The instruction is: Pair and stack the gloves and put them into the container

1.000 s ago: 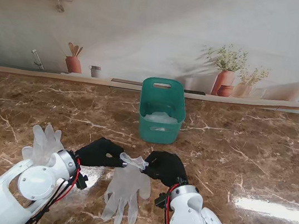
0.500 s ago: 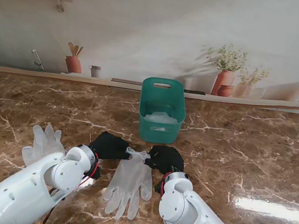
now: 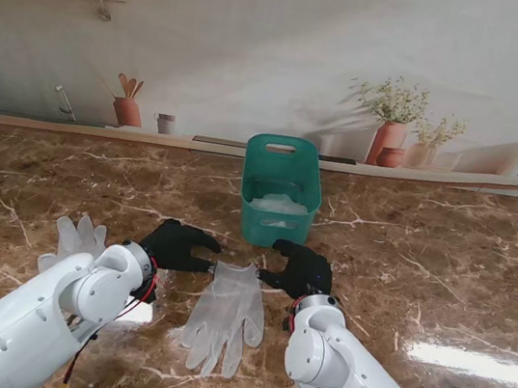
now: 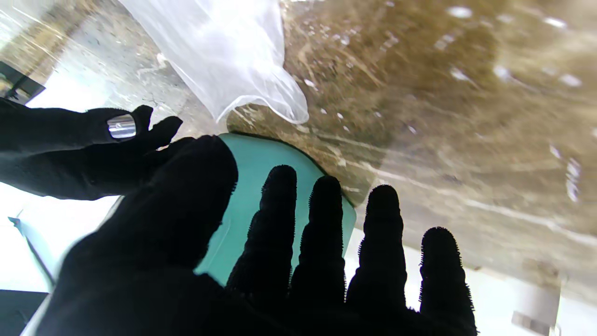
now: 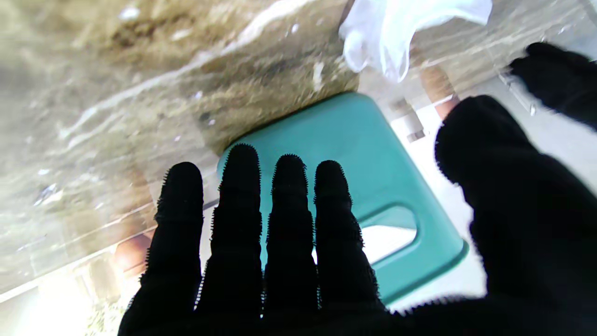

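stand view: translucent white gloves (image 3: 226, 306) flat

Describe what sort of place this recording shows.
Probably a staged kitchen: a brown marble-patterned countertop, backed by what looks like a printed wall backdrop of potted plants and a utensil jar. A teal plastic container stands on the counter.
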Tool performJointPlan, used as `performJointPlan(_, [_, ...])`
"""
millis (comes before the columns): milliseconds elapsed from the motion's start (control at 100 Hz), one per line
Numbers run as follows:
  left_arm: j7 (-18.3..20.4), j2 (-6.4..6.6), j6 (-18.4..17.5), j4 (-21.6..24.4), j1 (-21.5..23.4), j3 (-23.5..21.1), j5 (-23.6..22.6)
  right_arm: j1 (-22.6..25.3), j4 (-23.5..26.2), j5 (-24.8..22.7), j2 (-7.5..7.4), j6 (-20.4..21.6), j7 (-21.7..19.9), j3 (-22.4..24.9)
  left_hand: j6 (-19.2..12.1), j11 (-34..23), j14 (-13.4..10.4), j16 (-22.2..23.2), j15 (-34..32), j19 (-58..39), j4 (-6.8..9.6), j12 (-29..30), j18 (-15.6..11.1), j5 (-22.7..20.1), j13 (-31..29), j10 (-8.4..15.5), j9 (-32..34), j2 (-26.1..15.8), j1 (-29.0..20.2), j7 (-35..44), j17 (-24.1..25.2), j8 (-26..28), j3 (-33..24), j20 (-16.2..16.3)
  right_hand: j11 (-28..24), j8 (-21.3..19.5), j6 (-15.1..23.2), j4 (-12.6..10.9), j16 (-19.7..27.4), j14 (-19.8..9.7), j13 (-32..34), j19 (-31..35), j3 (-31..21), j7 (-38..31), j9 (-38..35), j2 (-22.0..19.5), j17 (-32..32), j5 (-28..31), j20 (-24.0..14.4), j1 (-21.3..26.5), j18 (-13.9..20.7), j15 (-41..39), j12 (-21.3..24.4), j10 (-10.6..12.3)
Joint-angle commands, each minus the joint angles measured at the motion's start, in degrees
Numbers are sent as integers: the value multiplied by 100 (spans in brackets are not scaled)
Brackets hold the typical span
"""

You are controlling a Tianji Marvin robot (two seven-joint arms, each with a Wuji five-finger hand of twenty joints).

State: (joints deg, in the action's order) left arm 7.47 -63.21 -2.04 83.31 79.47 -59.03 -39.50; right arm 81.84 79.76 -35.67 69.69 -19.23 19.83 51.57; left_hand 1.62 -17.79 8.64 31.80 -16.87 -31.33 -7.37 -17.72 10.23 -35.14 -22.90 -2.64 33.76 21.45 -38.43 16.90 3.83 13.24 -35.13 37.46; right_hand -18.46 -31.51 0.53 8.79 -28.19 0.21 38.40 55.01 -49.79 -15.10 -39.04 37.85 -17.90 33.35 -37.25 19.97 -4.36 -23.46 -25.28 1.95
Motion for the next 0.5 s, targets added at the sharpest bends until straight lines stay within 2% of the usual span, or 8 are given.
performJointPlan(0, [113, 228, -175, 185, 230, -248, -113, 204, 134, -33, -81, 36, 8, 97, -217, -7, -174, -56, 189, 198, 109, 74, -94, 135, 244, 111, -213, 193, 287, -4, 131, -70, 68, 19, -17, 96, -2, -281, 212, -10, -226, -180, 170, -12, 155, -82, 93, -119, 127, -169, 98, 129, 130, 0])
performJointPlan(60, [332, 301, -397, 382, 457, -596, -309, 317, 257, -87, -107, 69, 9, 193, -295, 9, -201, -68, 226, 243, 104, 77, -92, 59, 258, 108, -216, 294, 301, 60, 133, -41, 86, 59, 16, 122, 15, -302, 286, 1, -226, -287, 241, -56, 133, -122, 96, -84, 180, -159, 102, 240, 199, -10])
performJointPlan(130, [614, 378, -715, 572, 699, -1008, -477, 435, 399, -121, -136, 88, -29, 295, -401, 64, -408, -221, 419, 104, 98, 84, -91, -11, 219, 168, -207, 373, 276, 193, 80, 31, 26, 387, 130, 177, 49, -334, 364, 20, -256, -410, 329, -77, 207, -201, 109, -100, 248, -167, 113, 360, 310, -40])
performJointPlan(180, [743, 415, -934, 662, 860, -1290, -571, 522, 535, -136, -165, 56, -124, 368, -495, 77, -467, -279, 473, 24, 111, 89, -79, -51, 226, 191, -222, 447, 195, 224, 52, 45, -63, 446, 207, 217, 47, -348, 431, 32, -309, -494, 409, -71, 269, -238, 131, -126, 298, -161, 120, 469, 378, -47])
performJointPlan(330, [1366, 552, -1547, 899, 1238, -2102, -859, 689, 747, -214, -199, 47, -160, 538, -896, 190, -608, -479, 684, 519, 59, 193, -163, 5, 541, 266, -465, 568, -143, 291, 92, 87, -650, 99, 278, 265, 55, -401, 501, 31, -306, -556, 606, -78, 312, -329, 134, -145, 345, -121, 123, 572, 458, -67])
performJointPlan(460, [2051, 673, -1935, 1044, 1467, -2635, -881, 766, 851, -299, -205, 24, -102, 627, -1271, 352, -801, -675, 946, 1548, 120, 359, -467, 477, 1281, 345, -1151, 444, -671, -202, 197, -163, -1089, 21, 263, 276, 52, -436, 499, 31, -299, -563, 705, -92, 293, -364, 124, -135, 352, -90, 120, 571, 461, -64])
performJointPlan(470, [2098, 682, -1962, 1052, 1480, -2667, -878, 770, 858, -306, -206, 20, -99, 632, -1291, 348, -814, -700, 951, 1757, 120, 394, -483, 498, 1318, 351, -1179, 431, -701, -247, 164, -200, -1120, 250, 262, 277, 53, -440, 498, 26, -296, -563, 712, -94, 292, -364, 122, -134, 352, -86, 121, 569, 460, -69])
performJointPlan(490, [2174, 698, -2016, 1064, 1505, -2724, -875, 777, 871, -320, -208, 12, -95, 642, -1318, 333, -817, -715, 962, 1919, 139, 408, -506, 561, 1361, 357, -1255, 420, -767, -325, 144, -248, -1202, 432, 261, 278, 58, -446, 498, 26, -297, -562, 725, -98, 293, -369, 119, -129, 352, -84, 118, 569, 461, -66])
